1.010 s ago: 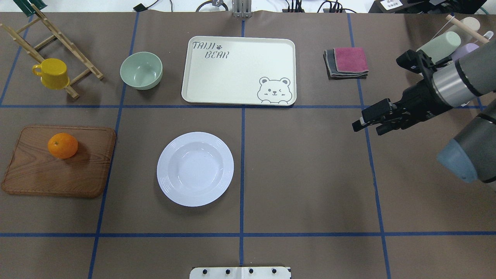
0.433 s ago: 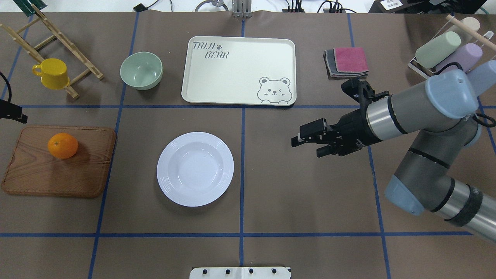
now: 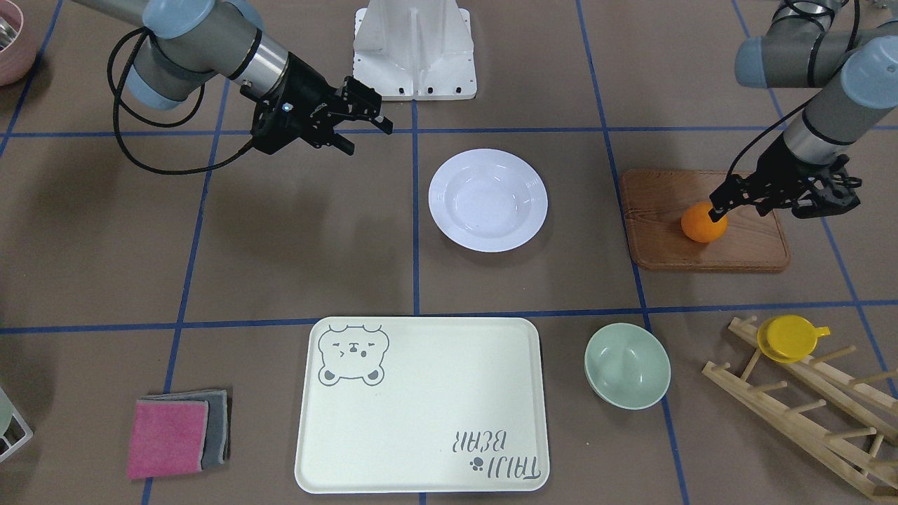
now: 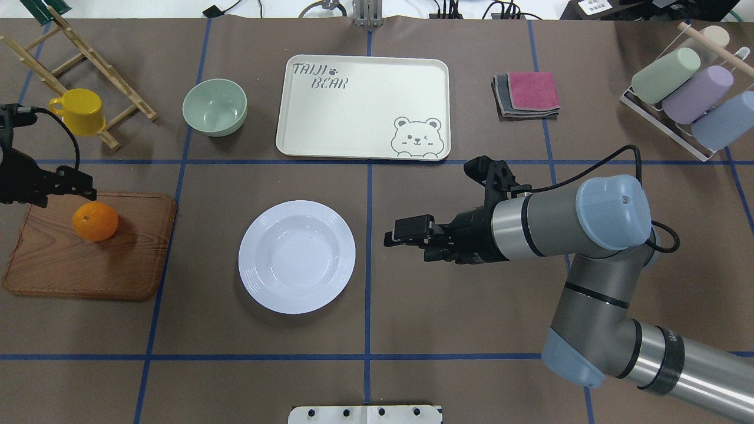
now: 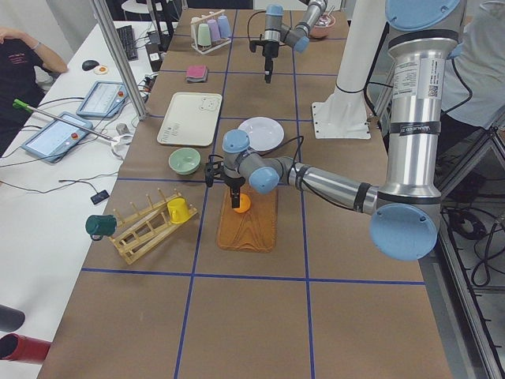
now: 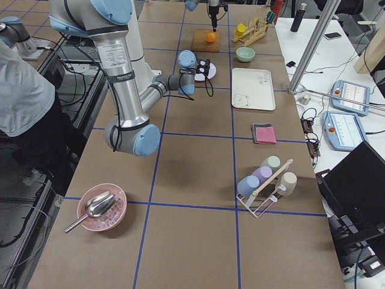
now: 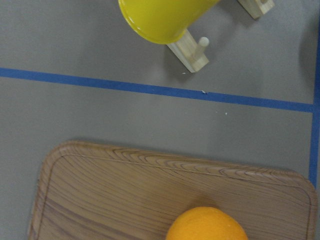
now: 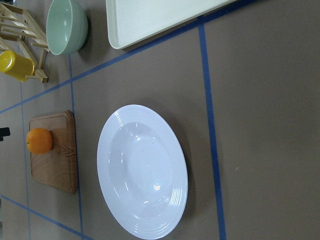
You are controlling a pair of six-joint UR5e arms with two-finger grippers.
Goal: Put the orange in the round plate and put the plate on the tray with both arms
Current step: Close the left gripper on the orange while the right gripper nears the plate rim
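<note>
The right silver-grey round tube arm has fat light-blue caps at its bends. Just behind its black two-finger gripper sit a shiny silver ring and a tiny blue light. A thin black cable runs back from there. The left silver-grey tube arm looks the same, with blue caps and a black cable too.

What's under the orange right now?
The orange rests on the wooden board, which lies on the table. The patch of board directly beneath the fruit is covered, so unseen.
</note>
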